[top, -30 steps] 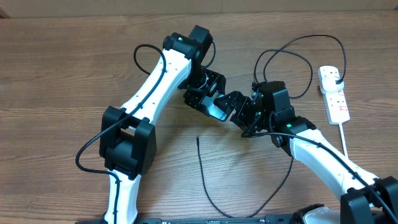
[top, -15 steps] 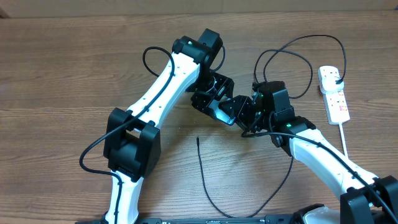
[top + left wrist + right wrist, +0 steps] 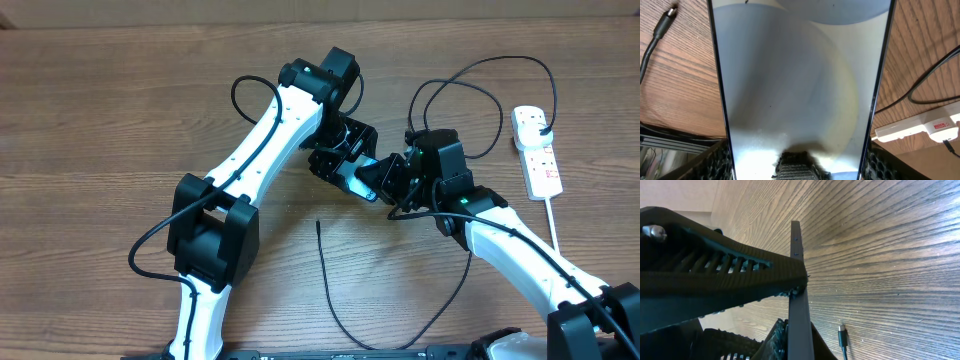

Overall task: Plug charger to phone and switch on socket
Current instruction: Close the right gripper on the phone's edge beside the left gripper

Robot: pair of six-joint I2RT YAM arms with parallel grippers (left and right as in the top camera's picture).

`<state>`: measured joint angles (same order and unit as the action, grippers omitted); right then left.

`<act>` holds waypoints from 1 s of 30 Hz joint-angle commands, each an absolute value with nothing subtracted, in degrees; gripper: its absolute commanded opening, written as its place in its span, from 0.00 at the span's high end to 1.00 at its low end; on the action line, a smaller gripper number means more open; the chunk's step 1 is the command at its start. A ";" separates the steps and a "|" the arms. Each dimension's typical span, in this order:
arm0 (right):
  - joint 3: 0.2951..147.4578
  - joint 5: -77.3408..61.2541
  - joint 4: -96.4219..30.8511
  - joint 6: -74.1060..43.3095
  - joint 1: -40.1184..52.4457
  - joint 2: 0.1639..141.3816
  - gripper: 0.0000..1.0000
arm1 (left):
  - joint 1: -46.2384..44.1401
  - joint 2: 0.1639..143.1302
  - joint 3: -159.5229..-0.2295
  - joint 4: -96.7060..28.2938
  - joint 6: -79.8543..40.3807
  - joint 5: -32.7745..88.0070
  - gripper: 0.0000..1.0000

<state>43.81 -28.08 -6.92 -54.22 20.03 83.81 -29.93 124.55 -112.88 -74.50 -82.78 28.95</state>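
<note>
1. Overhead: the two arms meet over the middle of the wooden table (image 3: 100, 100). The left gripper (image 3: 343, 165) and the right gripper (image 3: 393, 180) face each other with the phone (image 3: 362, 183) between them, and its cyan screen shows as a bright sliver.
2. Left wrist view: the phone's pale screen fills the frame. The left fingers (image 3: 715, 162) sit against its two long black edges, so the jaws stand fairly wide yet are closed across the phone's width, gripping it.
3. Right wrist view: the phone appears edge-on as a thin dark bar. The upper finger (image 3: 740, 275) presses one face and the lower finger (image 3: 772, 340) the other, so the jaws are drawn almost together, pinching the phone.
4. The charger (image 3: 320, 250) lies loose on the table in neither gripper. Its straight tip points up toward the grippers but is apart from the phone, and the thin black cable curves toward the near edge and back up beside the right arm.
5. The socket (image 3: 537, 150) rests near the table's right edge, well apart from the phone. A black cable reaches its far end, and its thick white cord (image 3: 550, 215) trails toward the near edge.
</note>
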 commanded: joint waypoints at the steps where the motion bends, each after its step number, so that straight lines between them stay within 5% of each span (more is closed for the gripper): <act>1: 44.91 -26.55 -7.01 -54.04 20.32 84.03 0.92 | -30.20 124.70 -114.52 -74.48 -84.07 30.30 0.96; 9: 44.91 -26.57 -7.01 -54.02 20.29 84.03 0.96 | -30.20 124.70 -114.52 -74.52 -84.03 30.22 0.94; 10: 44.91 -26.57 -7.01 -54.02 20.29 84.03 0.96 | -30.20 124.70 -114.52 -74.52 -84.03 30.11 0.87; 14: 44.91 -26.65 -7.01 -54.04 20.29 84.03 0.96 | -30.20 124.70 -114.52 -74.59 -83.55 30.04 0.33; 18: 44.91 -27.27 -7.01 -54.02 20.29 84.03 0.96 | -30.11 124.70 -114.52 -74.78 -83.53 30.04 0.00; 30: 44.91 -28.08 -6.98 -53.98 19.97 84.03 0.96 | -24.95 124.70 -114.52 -74.78 -69.34 35.09 0.00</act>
<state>43.83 -27.59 -7.70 -54.59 20.01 84.18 -27.88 124.55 -113.10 -74.76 -75.55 31.44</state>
